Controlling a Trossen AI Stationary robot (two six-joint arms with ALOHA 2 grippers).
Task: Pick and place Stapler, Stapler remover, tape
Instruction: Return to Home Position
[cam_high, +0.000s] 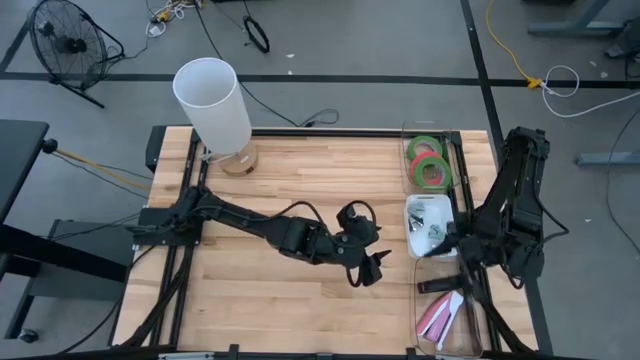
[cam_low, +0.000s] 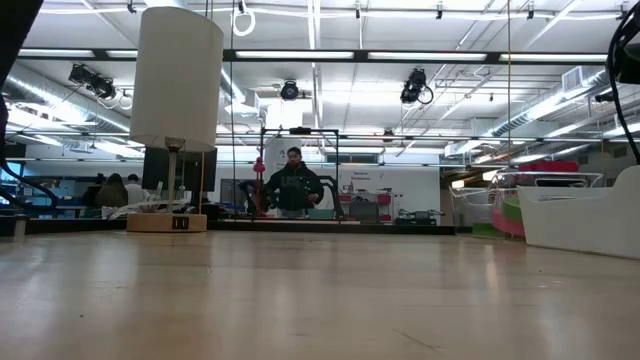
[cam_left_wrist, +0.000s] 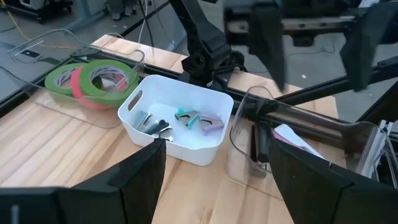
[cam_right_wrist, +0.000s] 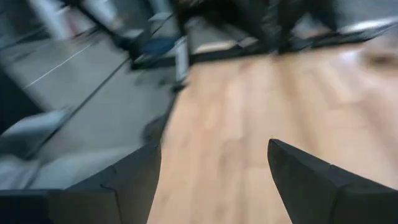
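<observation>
1. We find all of the task's things already binned along the right edge of the table (cam_high: 300, 300). The tape rolls (cam_left_wrist: 93, 79), green and red-pink, lie overlapping in the top clear bin (cam_high: 405, 135). The stapler removers (cam_left_wrist: 199, 120) are in the white bin (cam_left_wrist: 193, 149), and the pink stapler (cam_high: 440, 315) is in the bottom clear bin (cam_left_wrist: 239, 149).
2. We judge the tape rolls to be light and stiff. A roll would take a pinch across its ring wall, with one finger through the open centre. Because they are stacked, lifting one may drag its neighbour along.
3. The stapler removers look small, hard and probably slick at their metal parts. We would grip one across its plastic body. They lie in a loose jumble, so a clean grip would need care.
4. The stapler looks rigid and is likely the heaviest piece. We would take it across the narrow body near its middle so it does not tip.
5. The left gripper (cam_left_wrist: 216, 149) hangs over the middle of the table, facing the bins. Its fingers are spread wide, with nothing between them and nothing touching them.
6. The right gripper (cam_right_wrist: 214, 146) belongs to the arm folded at the right edge beside the bins. Its fingers are also apart and empty, and we see only bare wood in the gap.
7. Judging from the full bins and the two empty claws, we think the sorting is done and only the retreat of the arms remains. The lamp (cam_high: 212, 105) at the far left stands well clear of both arms.
</observation>
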